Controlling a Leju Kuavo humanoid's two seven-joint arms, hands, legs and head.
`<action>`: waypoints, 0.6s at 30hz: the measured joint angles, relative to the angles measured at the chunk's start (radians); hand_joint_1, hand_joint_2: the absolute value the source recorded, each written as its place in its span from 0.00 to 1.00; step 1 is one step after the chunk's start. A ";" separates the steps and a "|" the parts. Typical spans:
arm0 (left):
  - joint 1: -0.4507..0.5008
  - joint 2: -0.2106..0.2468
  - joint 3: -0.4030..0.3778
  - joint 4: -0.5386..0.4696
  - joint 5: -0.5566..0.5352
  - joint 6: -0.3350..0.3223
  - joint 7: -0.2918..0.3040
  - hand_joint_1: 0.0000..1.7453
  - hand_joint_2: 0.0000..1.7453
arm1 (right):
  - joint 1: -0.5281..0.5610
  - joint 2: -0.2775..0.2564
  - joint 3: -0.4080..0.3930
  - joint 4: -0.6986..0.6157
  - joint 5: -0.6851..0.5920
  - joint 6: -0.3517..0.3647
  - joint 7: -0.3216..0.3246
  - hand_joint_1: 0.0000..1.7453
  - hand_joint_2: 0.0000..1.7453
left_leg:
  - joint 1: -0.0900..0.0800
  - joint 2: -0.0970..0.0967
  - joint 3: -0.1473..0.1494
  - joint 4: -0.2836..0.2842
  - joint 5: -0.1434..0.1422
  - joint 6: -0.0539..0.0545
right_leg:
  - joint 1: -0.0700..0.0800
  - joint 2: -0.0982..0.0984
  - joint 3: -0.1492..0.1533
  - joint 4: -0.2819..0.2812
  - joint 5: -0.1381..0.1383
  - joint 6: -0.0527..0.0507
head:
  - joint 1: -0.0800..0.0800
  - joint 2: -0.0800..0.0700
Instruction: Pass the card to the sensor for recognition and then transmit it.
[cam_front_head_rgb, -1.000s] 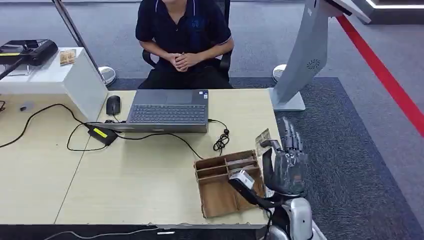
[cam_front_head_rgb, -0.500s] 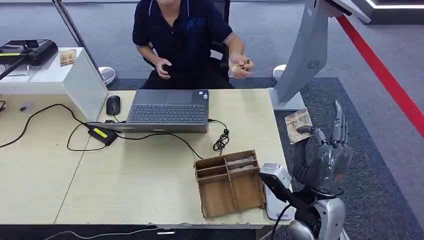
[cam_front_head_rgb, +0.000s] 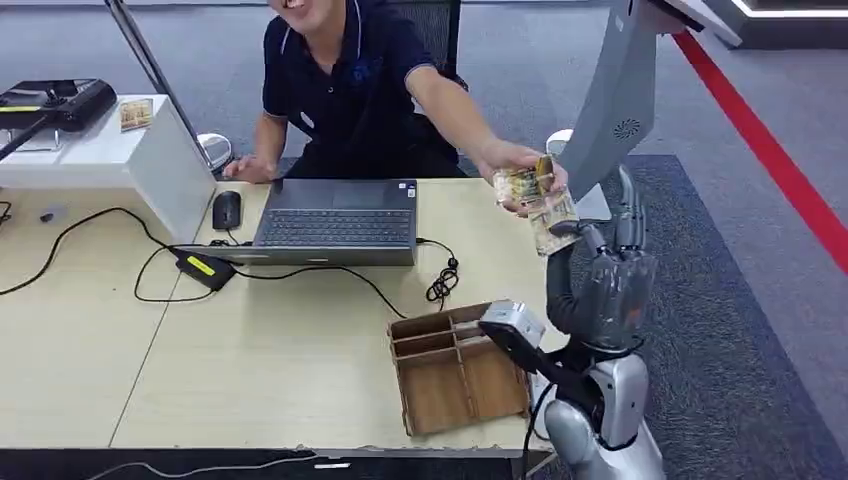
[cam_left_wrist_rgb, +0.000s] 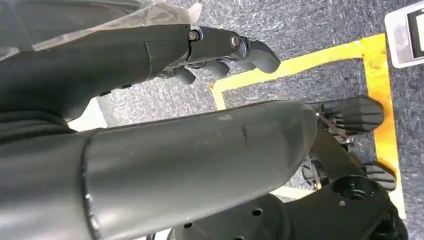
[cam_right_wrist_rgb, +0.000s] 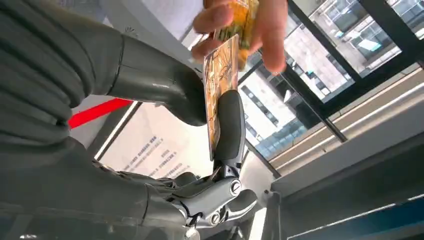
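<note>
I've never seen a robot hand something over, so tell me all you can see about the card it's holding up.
The card is thin, flat and stiff-looking, printed in yellow-orange and brown patterns. It stands roughly on edge, raised beyond the table's far right corner, pinched between the thumb and a dark finger of the robot's right hand. The person's hand, already holding other similar cards, is at its upper end.

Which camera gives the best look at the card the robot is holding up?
The right wrist view: the card appears large and at a slant, pinched by the right hand, with the person's hand reaching its far end. The head view shows the card small, between both hands over the desk. The left wrist view looks at the floor.
</note>
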 joint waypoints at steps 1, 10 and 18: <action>-0.001 0.000 -0.002 0.000 -0.001 -0.001 0.000 0.00 0.00 | -0.010 0.008 0.000 0.017 -0.007 0.000 -0.005 1.00 1.00 | 0.000 0.000 0.000 0.000 0.000 0.000 | 0.000 0.000 0.000 0.000 0.000 0.000 | 0.001 0.000; -0.002 0.001 -0.024 -0.001 -0.011 -0.006 -0.001 0.00 0.00 | -0.079 0.079 0.000 0.153 -0.037 0.000 -0.043 1.00 1.00 | 0.000 0.000 0.000 0.000 0.000 0.000 | 0.000 0.000 0.000 0.000 0.000 0.000 | 0.001 0.000; -0.002 0.004 -0.039 -0.001 -0.015 -0.007 -0.003 0.00 0.00 | -0.102 0.117 0.000 0.230 -0.037 0.000 -0.061 1.00 1.00 | 0.000 0.000 0.000 0.000 0.000 0.000 | 0.000 0.000 0.000 0.000 0.000 0.000 | 0.000 0.000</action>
